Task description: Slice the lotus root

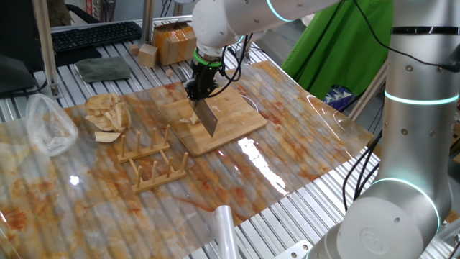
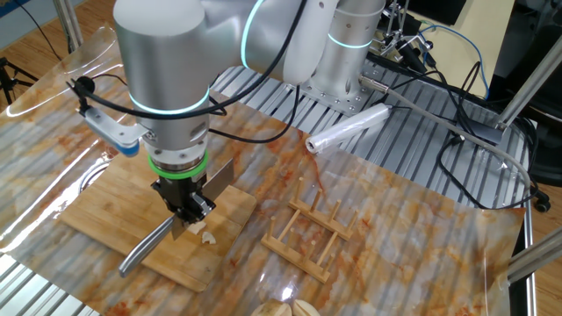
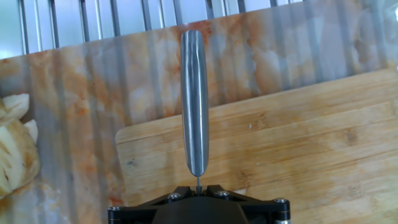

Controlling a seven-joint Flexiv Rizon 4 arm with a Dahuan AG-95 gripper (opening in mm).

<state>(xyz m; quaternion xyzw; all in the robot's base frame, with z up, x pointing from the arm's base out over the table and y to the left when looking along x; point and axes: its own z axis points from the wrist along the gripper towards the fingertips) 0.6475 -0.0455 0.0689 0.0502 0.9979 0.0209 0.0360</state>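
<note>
The arm (image 2: 176, 61) is grey-white with glowing cyan joint rings, a green wrist band, black cables and a black end effector (image 2: 186, 209).

The table (image 1: 302, 137), under a stained clear sheet, is carrying a bamboo board (image 1: 219, 119). Left of the board are lying a wooden rack (image 1: 147, 160), tan slices (image 1: 108, 115) and a plastic bag (image 1: 49, 126).

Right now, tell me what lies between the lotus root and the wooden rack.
In one fixed view, only bare bamboo board edge and marbled table cover separate the lotus root from the wooden rack.
</note>
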